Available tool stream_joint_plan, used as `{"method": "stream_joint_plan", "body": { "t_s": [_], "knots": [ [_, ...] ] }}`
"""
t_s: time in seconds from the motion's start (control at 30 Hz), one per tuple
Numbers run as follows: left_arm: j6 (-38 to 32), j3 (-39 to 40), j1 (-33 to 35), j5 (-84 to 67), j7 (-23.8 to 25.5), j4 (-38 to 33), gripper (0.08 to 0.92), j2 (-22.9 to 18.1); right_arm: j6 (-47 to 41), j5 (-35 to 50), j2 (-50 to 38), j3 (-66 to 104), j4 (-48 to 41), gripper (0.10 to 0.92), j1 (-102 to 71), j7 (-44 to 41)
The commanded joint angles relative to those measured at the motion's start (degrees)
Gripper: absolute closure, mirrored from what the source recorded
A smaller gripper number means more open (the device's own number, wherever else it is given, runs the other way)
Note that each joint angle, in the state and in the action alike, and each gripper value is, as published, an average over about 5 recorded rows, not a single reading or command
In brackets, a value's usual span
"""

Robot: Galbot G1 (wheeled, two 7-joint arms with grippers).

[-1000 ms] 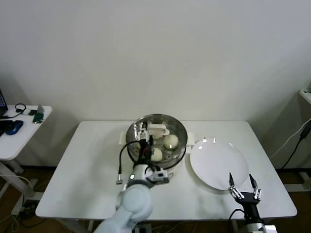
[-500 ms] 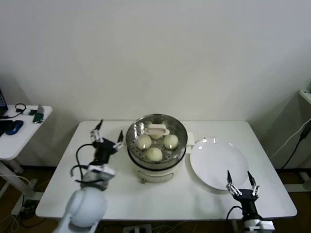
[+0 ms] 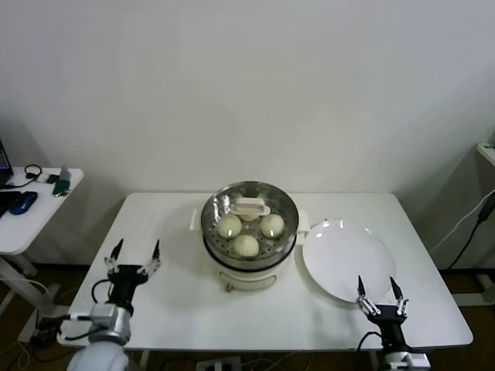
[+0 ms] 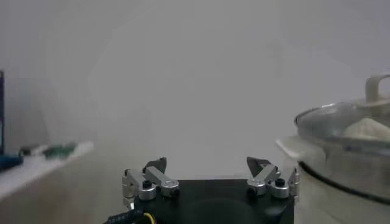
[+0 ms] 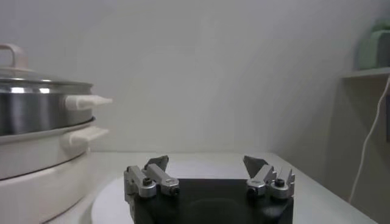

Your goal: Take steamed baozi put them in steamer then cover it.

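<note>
The steamer (image 3: 249, 263) stands mid-table, its steel basket on a cream pot base. Four steamed baozi (image 3: 245, 245) show through the cover (image 3: 249, 207), a glass lid with a white handle resting on the basket. My left gripper (image 3: 133, 256) hovers open and empty over the table's left front, well clear of the steamer. My right gripper (image 3: 377, 291) is open and empty at the front edge, just below the white plate. In the left wrist view the open left gripper (image 4: 208, 164) has the cover (image 4: 347, 119) off to one side. The right wrist view shows the open right gripper (image 5: 206, 162) and the steamer (image 5: 42, 122).
An empty white plate (image 3: 348, 259) lies right of the steamer. A small side table (image 3: 31, 212) with a mouse and cables stands off to the left. A cable (image 3: 473, 224) hangs at the far right near a shelf.
My left gripper has pulled back from the steamer, moving left and toward the table's front edge. The cover stays on the basket. The right gripper has shifted slightly left.
</note>
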Motion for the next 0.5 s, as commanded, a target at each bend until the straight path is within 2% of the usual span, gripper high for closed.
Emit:
{"method": "stream_joint_plan", "body": {
  "t_s": [0.03,0.5],
  "knots": [
    [-14.99,-0.41,4.37,-10.68,0.27,11.82,0.177,-0.67,0.93,-0.95,0.05,-0.01,-1.63,0.203,0.11,0.31],
    [-15.12,0.61,4.03,-9.80,1.10,11.73,0.177,-0.73,0.31,-0.68,0.04,-0.18,-2.00,0.202,-0.30,-0.09]
  ]
}}
